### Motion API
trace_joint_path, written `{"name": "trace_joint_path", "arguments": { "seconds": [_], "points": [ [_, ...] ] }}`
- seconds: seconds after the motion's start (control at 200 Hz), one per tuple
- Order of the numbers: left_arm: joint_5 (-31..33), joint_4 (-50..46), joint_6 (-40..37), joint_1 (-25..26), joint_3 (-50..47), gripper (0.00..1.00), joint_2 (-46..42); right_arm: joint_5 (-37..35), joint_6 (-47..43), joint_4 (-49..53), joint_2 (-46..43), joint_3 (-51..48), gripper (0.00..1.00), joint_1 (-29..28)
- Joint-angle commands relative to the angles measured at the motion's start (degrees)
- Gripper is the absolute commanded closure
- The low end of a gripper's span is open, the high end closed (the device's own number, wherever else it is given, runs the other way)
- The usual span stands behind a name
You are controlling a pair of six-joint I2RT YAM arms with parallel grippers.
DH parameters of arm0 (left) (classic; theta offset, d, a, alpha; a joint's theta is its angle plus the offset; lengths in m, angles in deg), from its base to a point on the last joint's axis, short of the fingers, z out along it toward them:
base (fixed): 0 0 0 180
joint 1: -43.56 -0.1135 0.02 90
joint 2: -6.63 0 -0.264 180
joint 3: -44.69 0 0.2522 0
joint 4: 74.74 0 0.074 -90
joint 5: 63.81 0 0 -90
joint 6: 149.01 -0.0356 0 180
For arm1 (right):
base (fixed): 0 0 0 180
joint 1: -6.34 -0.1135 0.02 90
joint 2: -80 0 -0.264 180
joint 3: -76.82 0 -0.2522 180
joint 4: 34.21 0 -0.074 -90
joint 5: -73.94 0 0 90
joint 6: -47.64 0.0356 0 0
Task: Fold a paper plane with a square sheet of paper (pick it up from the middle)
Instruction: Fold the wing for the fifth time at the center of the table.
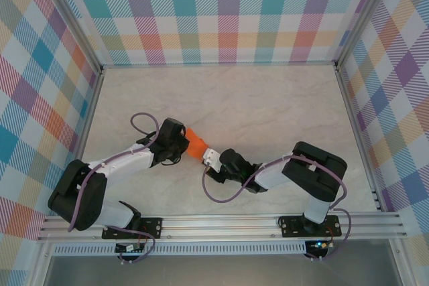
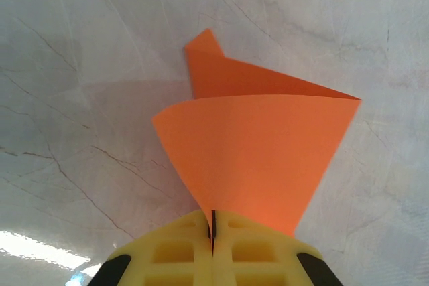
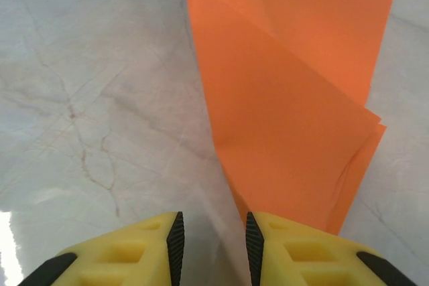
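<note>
One curled matte orange sheet [image 2: 255,165]

Left claw [image 2: 212,224] fully closed; right claw [image 3: 213,227] apparently ajar, arms angled inward.

Nothing to read here

We find no words, numbers, labels or brand marks that we can make out. The paper [image 2: 255,159] is plain orange on every face we see, the table [image 2: 80,98] shows only grey veining, and the walls [image 1: 221,11] carry a coloured check pattern with no lettering.
</note>
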Motion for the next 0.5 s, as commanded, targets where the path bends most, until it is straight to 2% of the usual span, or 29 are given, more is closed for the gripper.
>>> {"name": "trace_joint_path", "arguments": {
  "seconds": [0.0,0.1,0.28,0.495],
  "points": [
    [0.76,-2.17,0.64,0.35,1.89,1.0,-0.64,-3.41,-2.01,-5.5,0.99,1.04,0.68,-0.31],
    [0.7,-2.26,0.76,0.35,1.93,1.0,-0.57,-4.71,-3.14,-6.25,0.58,0.94,0.68,-0.74],
    [0.51,-3.04,0.81,0.35,2.83,1.0,-0.14,-7.05,-5.69,-7.1,-0.46,0.78,0.6,-1.55],
    [1.24,-4.39,0.41,0.35,3.88,1.0,0.14,-6.94,-7.07,-7.42,-3.52,-0.65,0.56,-2.34]
  ]
}}
